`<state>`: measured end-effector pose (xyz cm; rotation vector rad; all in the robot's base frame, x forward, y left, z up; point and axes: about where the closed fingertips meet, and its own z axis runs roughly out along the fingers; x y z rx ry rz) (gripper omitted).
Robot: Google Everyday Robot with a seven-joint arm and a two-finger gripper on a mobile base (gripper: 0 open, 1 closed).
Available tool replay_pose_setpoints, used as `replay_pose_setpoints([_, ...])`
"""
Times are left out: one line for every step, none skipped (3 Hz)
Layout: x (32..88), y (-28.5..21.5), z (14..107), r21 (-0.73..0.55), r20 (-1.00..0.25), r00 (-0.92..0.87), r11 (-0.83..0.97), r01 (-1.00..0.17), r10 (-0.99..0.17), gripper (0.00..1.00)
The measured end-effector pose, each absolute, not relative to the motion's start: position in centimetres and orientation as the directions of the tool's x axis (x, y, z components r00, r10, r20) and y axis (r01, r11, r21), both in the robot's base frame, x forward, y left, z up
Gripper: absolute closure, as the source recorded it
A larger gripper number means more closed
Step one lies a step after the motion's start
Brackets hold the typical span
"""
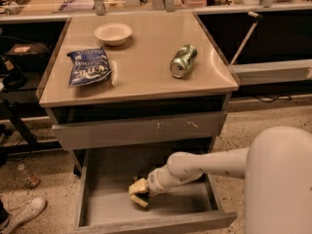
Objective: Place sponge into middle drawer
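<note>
Sponge (139, 200) sits at the tip of my tool (140, 191), low over the floor of the pulled-out middle drawer (105, 204), so a release would land it inside; whether the tool is clamped on it or loose, I cannot tell.

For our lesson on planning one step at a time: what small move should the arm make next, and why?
Probably release the sponge right where it is. The gripper is inside the open middle drawer, low over its grey floor, with the sponge at its tip, so the sponge would have little way to drop. Whether it is gripped at this moment cannot be told.
</note>
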<state>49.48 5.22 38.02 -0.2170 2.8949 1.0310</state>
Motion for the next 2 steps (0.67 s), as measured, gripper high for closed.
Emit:
replay_pose_setpoints([49.48,5.23,38.01,0.624,-0.104,-0.988,0.766,-0.153,-0.112,0.0])
replay_pose_setpoints([49.48,5.23,38.01,0.624,-0.104,-0.988,0.766,-0.153,-0.112,0.0])
